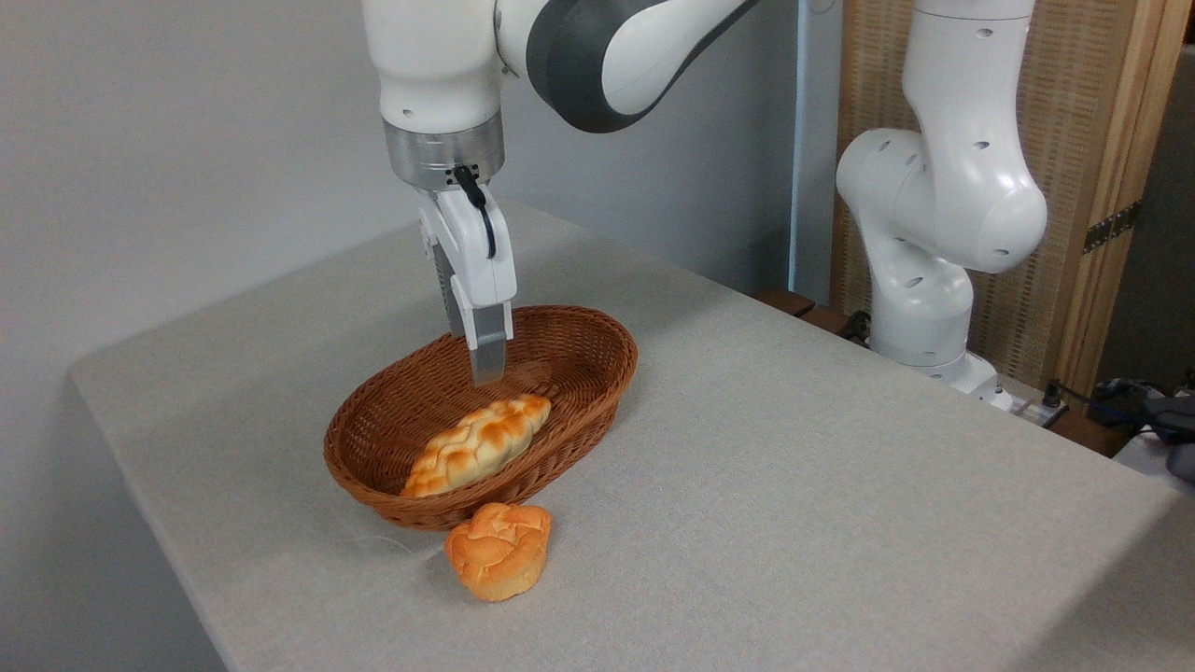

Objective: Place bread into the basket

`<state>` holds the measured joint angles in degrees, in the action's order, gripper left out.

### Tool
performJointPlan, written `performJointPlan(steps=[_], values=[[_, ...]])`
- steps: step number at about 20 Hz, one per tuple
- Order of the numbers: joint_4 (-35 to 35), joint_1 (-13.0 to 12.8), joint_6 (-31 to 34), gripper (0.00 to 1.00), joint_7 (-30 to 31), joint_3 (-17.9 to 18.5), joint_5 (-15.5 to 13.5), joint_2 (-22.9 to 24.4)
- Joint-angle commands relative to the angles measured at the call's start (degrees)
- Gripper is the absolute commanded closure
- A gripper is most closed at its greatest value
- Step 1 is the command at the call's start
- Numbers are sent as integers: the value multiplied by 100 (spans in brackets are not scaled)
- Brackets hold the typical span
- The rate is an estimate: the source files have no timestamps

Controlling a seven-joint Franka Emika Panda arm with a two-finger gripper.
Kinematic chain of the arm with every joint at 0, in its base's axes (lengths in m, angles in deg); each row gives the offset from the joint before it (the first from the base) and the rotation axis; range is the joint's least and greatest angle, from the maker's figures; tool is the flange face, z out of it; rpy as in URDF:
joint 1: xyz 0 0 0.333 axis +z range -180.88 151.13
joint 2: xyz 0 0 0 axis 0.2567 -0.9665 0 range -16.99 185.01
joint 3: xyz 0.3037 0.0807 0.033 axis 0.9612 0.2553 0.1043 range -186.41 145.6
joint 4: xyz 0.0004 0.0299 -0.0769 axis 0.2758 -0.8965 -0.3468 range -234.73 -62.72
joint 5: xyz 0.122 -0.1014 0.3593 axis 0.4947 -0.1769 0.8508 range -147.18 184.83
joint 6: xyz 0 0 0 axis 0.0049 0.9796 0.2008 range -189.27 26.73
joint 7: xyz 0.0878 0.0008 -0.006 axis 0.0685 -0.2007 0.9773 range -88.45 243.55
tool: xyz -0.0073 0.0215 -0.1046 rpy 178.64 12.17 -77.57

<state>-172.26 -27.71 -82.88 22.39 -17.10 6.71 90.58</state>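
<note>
The bread [481, 443], a braided golden loaf with brown ridges, lies inside the oval brown wicker basket [627, 362], slanting from the near left end toward the middle. My gripper [476, 359] hangs straight down just above the loaf's far end, over the basket's interior. I see it nearly edge-on, one finger [488, 355] in front of the other. The fingers look apart and hold nothing. There is a small gap between fingertips and bread.
A small round orange knotted bun [498, 551] sits on the grey tablecloth [794, 485] right against the basket's near side. The arm's white base [920, 317] stands at the table's far right edge. A wooden panel is behind it.
</note>
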Motion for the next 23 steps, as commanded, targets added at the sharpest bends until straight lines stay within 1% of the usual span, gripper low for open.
performJointPlan(steps=[1, 2, 3, 5, 7, 8, 10, 14, 16, 19, 20, 22, 23], values=[[51, 18, 147, 0, 58, 56, -28, 37], [51, 26, 147, 0, 67, 64, 25, 55], [51, 27, 147, 0, 85, 82, 138, 72], [51, 27, 156, 0, 382, 100, 445, 99], [68, 27, 147, 0, 532, 108, 596, 99], [68, 27, 147, 0, 559, 135, 605, 99], [138, 27, 147, 0, 568, 345, 605, 108], [165, 27, 147, 0, 568, 477, 614, 116], [182, 27, 147, 0, 559, 644, 605, 169], [227, 27, 147, 0, 664, 706, 623, 169], [235, 27, 138, 0, 708, 715, 640, 169], [297, 27, 156, 0, 796, 724, 763, 169], [297, 27, 147, 0, 936, 732, 859, 178]])
